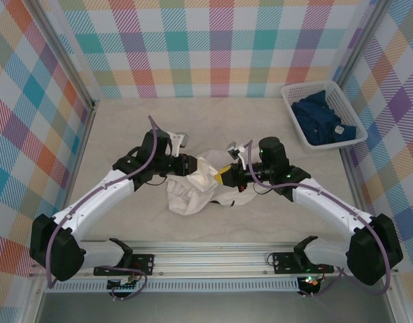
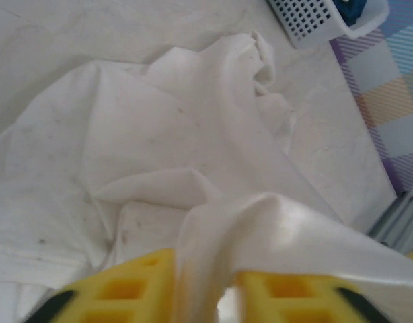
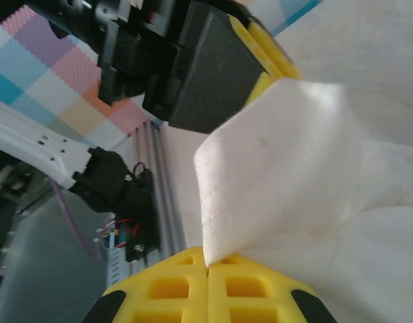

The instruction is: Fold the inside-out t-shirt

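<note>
While both arms reach toward the middle of the surface [image 1: 126, 128], I see the inside-out t-shirt [image 1: 193, 192] lying crumpled there between them. My right claw [image 3: 208, 259] is fully closed and pinches a white edge of the shirt. My left claw [image 2: 205, 272] has its fingers a little apart, and a fold of the cloth hangs through the gap; I cannot tell if it grips.

We find the t-shirt [image 1: 192, 192] on the table [image 1: 126, 121], between left gripper [image 2: 203, 296] and right gripper [image 3: 208, 269] (the basket [image 1: 288, 91], holding a garment [image 1: 319, 118], stands far right).
</note>
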Tool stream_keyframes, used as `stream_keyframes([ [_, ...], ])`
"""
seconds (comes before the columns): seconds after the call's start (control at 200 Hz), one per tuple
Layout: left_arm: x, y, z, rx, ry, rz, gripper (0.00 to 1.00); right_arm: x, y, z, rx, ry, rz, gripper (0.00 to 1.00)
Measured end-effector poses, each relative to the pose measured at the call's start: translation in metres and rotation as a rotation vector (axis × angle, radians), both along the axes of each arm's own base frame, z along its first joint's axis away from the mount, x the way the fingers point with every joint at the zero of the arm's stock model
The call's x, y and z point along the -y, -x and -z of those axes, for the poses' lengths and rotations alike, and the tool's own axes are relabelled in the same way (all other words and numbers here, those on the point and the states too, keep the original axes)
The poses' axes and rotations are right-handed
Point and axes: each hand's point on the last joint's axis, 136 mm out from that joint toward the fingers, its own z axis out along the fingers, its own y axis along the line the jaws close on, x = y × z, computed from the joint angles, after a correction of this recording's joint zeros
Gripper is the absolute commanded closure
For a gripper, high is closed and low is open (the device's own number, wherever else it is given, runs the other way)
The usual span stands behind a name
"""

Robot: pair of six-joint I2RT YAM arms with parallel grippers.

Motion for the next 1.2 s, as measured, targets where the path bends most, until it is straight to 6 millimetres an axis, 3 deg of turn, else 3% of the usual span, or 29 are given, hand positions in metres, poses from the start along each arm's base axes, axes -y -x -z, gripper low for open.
stream_keyframes([
  [0.125, -0.015, 0.008, 0.002, 0.042, -0.028, -0.035, 0.46, -0.005, 0.001, 0.006, -0.054, -0.012, -0.035, 1.0],
  [0.265, -0.028, 0.036, -0.014, 0.139, 0.019, -0.017, 0.34, -0.008, -0.001, 0.012, -0.087, -0.012, -0.043, 1.0],
  [0.425, -0.007, 0.064, -0.034, 0.199, 0.152, 0.131, 0.31, -0.009, -0.001, 0.01, -0.089, -0.017, -0.048, 1.0],
  [0.505, 0.009, 0.067, -0.036, 0.192, 0.198, 0.205, 0.32, -0.009, -0.001, 0.01, -0.089, -0.017, -0.048, 1.0],
  [0.655, 0.03, 0.07, -0.016, 0.104, 0.225, 0.302, 0.33, -0.009, -0.001, 0.01, -0.09, -0.016, -0.047, 1.0],
  [0.87, 0.041, 0.077, -0.019, 0.075, 0.27, 0.383, 0.38, -0.009, -0.003, 0.008, -0.085, -0.012, -0.037, 1.0],
  [1.2, 0.048, 0.065, -0.019, 0.085, 0.254, 0.388, 0.36, -0.009, -0.003, 0.007, -0.085, -0.01, -0.034, 1.0],
])
